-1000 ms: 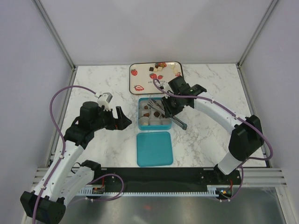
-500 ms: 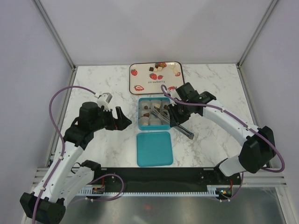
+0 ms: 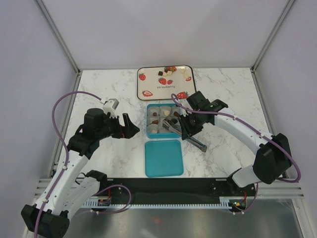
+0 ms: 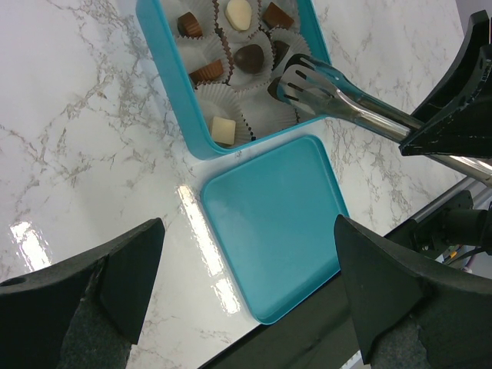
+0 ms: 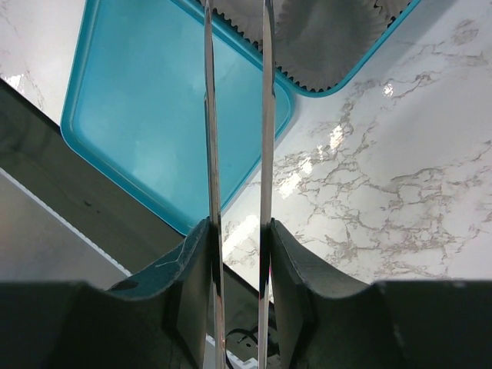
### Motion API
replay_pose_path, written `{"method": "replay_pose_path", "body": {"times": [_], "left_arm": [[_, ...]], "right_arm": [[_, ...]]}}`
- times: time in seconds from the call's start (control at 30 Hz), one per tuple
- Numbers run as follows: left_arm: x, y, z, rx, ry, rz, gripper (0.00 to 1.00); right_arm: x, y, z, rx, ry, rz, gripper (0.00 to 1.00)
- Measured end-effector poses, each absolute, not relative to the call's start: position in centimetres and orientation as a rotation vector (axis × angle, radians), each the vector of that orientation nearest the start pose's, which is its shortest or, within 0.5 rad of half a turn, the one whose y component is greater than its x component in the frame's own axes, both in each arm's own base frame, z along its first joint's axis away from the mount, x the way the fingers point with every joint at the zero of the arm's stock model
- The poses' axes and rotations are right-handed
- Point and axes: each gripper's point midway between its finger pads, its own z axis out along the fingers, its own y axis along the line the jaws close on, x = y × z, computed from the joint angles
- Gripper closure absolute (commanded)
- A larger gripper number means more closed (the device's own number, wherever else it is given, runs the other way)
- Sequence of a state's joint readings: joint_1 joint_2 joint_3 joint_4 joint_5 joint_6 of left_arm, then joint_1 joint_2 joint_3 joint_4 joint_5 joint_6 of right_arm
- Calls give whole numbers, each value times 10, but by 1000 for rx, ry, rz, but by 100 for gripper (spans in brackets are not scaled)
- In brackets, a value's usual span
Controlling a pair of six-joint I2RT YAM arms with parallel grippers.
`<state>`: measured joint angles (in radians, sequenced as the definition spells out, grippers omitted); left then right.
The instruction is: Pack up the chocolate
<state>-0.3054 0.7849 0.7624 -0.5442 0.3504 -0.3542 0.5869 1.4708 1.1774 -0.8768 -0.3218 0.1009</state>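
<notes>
Chocolate [image 4: 251, 58] pieces, dark brown, milk brown and white, sit one to a cup in paper liner cups [image 4: 265, 115] inside the teal box [image 4: 177, 84], which stands near the middle of the marble tabletop [image 3: 104, 94]. More pieces lie in a small cluster on the strawberry-printed tray [image 3: 151, 82] at the middle of the tabletop's far edge, just beyond the box. The teal lid [image 3: 164, 157] lies flat between the box and the near edge, close to the box.

The right gripper [image 3: 187, 130] reaches in from the right, with its fingers [image 5: 288, 254] pressed against both arms of a pair of metal tongs [image 4: 346, 100]. The two arms stand a little apart. The slotted tong tips hang over the box, near its middle. Something dark shows just under the tips, but I cannot tell whether it is a piece of chocolate or a shadow.

The left gripper [image 3: 131, 125] hovers above the tabletop to the left of the box. Its fingers are spread as wide as they go and hold nothing.
</notes>
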Motion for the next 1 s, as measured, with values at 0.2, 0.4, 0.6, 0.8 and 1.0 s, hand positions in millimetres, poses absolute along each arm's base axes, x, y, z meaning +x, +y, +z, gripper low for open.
{"method": "replay_pose_path", "body": {"times": [0.2, 0.4, 0.6, 0.8, 1.0], "left_arm": [[222, -147, 196, 159, 2189, -754, 0], [222, -147, 196, 159, 2190, -754, 0], [222, -147, 196, 159, 2190, -754, 0], [222, -147, 196, 159, 2190, -754, 0], [222, -147, 196, 159, 2190, -754, 0]], "right_arm": [[215, 219, 126, -776, 2708, 641, 59], [211, 220, 123, -783, 2717, 646, 58], [210, 220, 122, -780, 2723, 646, 55], [210, 221, 120, -787, 2731, 643, 52], [210, 221, 115, -789, 2748, 631, 50]]}}
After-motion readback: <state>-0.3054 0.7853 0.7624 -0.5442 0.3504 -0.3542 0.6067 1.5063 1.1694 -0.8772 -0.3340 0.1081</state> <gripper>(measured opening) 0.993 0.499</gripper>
